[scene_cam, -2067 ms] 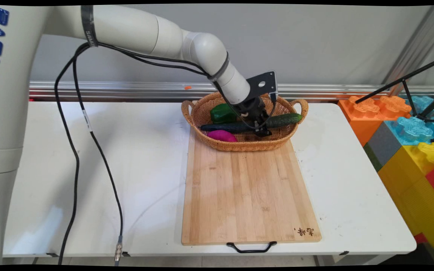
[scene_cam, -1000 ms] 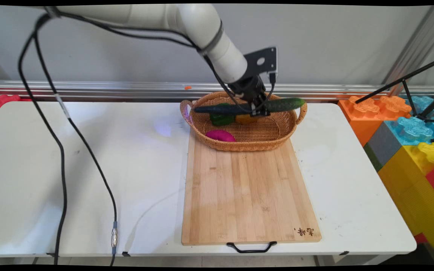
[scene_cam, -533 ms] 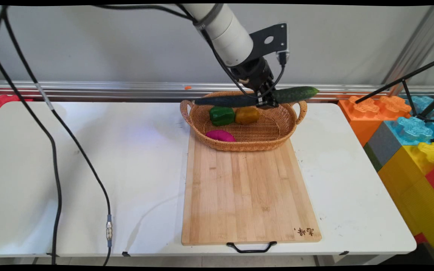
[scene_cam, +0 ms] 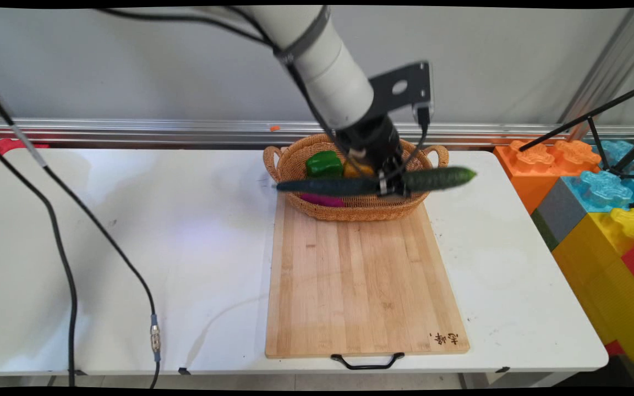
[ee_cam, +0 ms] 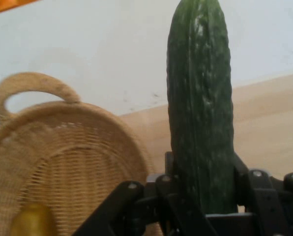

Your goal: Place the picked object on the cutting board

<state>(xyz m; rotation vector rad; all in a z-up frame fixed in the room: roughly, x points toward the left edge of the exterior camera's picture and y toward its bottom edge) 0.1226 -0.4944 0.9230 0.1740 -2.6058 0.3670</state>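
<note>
A: Main view? 
B: The pincer point(scene_cam: 393, 186) pinches a cucumber point(scene_cam: 375, 182) level above the basket's point(scene_cam: 350, 212) near rim, by the desk's point(scene_cam: 185, 231) far edge.
A: Hand view?
B: The cucumber point(ee_cam: 200, 108) is clamped between the fingers point(ee_cam: 245, 182), with the basket point(ee_cam: 63, 157) on the left.

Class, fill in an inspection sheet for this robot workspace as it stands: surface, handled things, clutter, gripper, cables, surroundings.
Surface: white table, with a wooden cutting board whose black handle faces the near edge.
Handled things: cucumber held level in the air over the near rim of the wicker basket, which sits at the board's far end.
Clutter: in the basket a green pepper, a purple vegetable, and an orange-yellow one, mostly hidden.
Gripper: gripper shut on the cucumber.
Cables: black cables hang over the table's left side.
Surroundings: grey wall, metal rail, big coloured blocks on the right.
</note>
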